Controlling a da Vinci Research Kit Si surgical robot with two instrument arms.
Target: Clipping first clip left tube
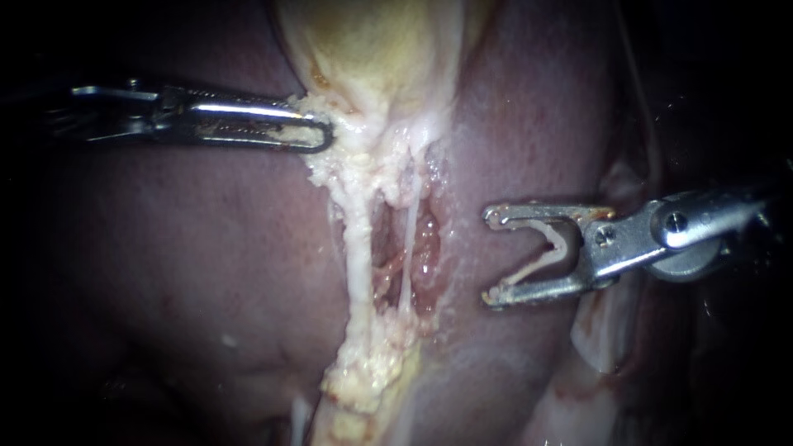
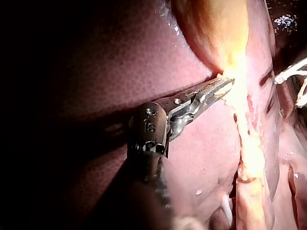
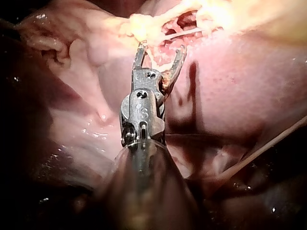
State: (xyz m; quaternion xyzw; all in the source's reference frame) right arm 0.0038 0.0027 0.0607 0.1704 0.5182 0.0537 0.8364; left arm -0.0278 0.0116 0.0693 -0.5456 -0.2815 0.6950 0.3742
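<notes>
Pinching the pale tissue (image 1: 334, 165) at the gallbladder (image 1: 372, 41) neck, my left instrument (image 1: 324, 136) lies level, its hand pressed onto that tissue and holding it leftward. Just below, the left tube (image 1: 357, 248) runs taut over the liver (image 1: 206, 248). It looks soft, slick and easily torn, and is best straddled mid-length where it stands free. Well right, my right instrument (image 1: 493, 256) points at it, hand spread, cradling a clip (image 1: 557, 246) from both sides.

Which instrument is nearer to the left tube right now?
Left. My left instrument grips tissue at the left tube's upper end, by the gallbladder. My right instrument, a clip in its jaws, stands apart on the far side of the thinner right tube.
</notes>
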